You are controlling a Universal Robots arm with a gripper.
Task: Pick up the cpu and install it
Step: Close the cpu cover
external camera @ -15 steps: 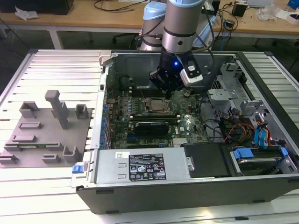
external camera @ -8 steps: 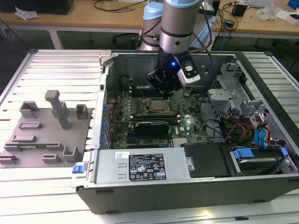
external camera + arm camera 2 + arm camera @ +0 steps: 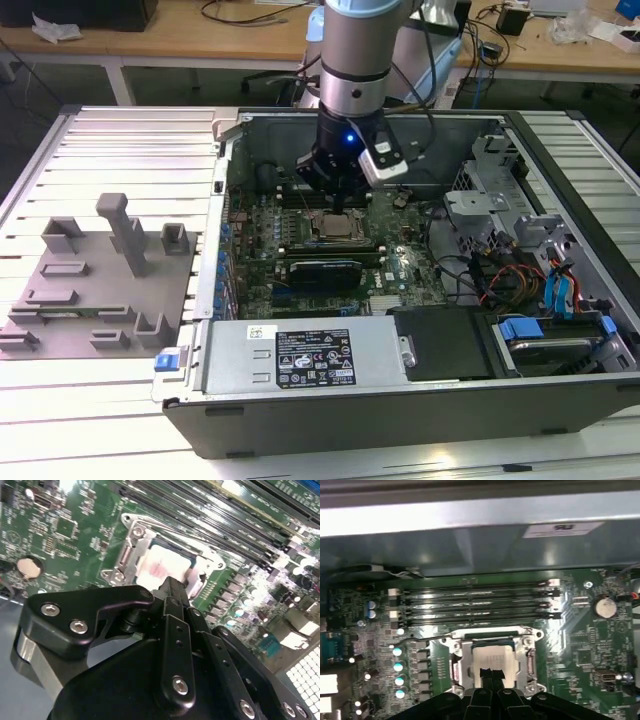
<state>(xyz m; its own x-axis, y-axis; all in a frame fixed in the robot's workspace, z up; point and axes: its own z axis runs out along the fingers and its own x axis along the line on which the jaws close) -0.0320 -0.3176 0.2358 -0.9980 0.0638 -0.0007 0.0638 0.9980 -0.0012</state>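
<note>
Cpu (image 3: 490, 656) lies flat inside metal socket frame (image 3: 461, 666) on green motherboard (image 3: 585, 645), silvery plate up. My gripper (image 3: 490, 673) hangs right over its middle, jaws pressed narrow together, nothing between them. Tips at plate: touching or just above, cannot tell. Exterior view: I sit low inside open computer case (image 3: 400, 410), over socket. Grey fixture blocks (image 3: 120, 235) well apart at exterior view's left, outside case

This is presenting as a robotics lab or electronics workshop: an opened computer case (image 3: 400, 425) is lying on a slatted metal desk (image 3: 130, 150), grey fixture blocks (image 3: 125, 235) are standing beside it, a robot arm (image 3: 355, 50) is hanging above it, and wooden desks (image 3: 180, 35) carrying cables (image 3: 250, 12) are lining the background.
</note>
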